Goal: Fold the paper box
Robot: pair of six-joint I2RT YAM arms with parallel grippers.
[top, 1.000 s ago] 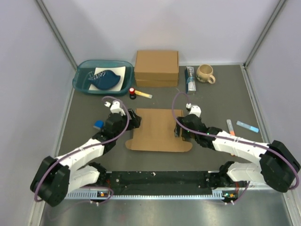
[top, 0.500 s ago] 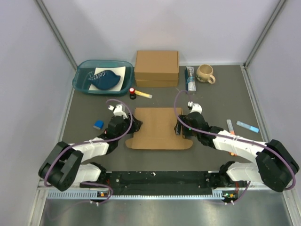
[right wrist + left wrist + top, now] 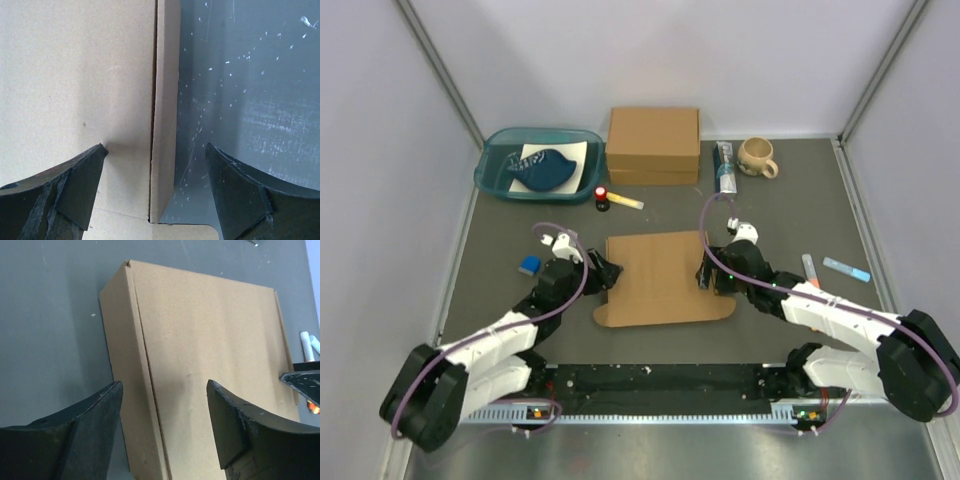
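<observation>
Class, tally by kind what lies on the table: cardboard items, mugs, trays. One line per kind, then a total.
Cardboard items: 2 (paper box, closed box)
Mug: 1
Tray: 1
Total: 4

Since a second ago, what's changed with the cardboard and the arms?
The paper box slid slightly right and turned a little, its right side now farther from the arms. The left fingers drew back toward the near edge along its left side; the right fingers hardly moved. Both sets stand open, holding nothing. The closed cardboard box, tray and mug stayed put.
</observation>
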